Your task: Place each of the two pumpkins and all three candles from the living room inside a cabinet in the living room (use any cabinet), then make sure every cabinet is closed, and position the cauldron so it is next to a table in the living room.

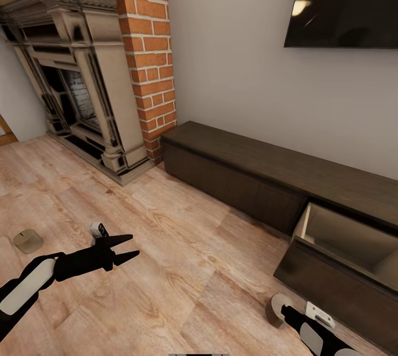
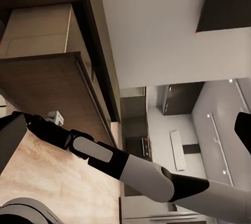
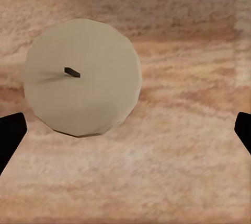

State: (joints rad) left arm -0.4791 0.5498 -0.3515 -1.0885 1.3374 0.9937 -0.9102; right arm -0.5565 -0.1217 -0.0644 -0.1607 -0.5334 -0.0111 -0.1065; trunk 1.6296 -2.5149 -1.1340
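Note:
A stubby beige candle (image 1: 275,308) stands on the wood floor just in front of the cabinet's open drawer (image 1: 342,240). My right gripper (image 1: 284,312) hovers over it, open. In the right wrist view the candle (image 3: 82,75) with its dark wick lies ahead of the wide-spread fingertips (image 3: 10,138), untouched. A second candle (image 1: 27,240) sits on the floor at the far left. My left gripper (image 1: 131,248) hangs open and empty above the floor, to the right of that candle. The long dark-brown cabinet (image 1: 237,171) runs along the wall. Pumpkins, cauldron and table are out of view.
A stone fireplace (image 1: 77,74) and a brick column (image 1: 149,52) stand at the back left. A dark TV (image 1: 342,2) hangs on the wall above the cabinet. The pulled-out drawer front (image 1: 331,284) juts into the floor space near my right arm (image 2: 130,166).

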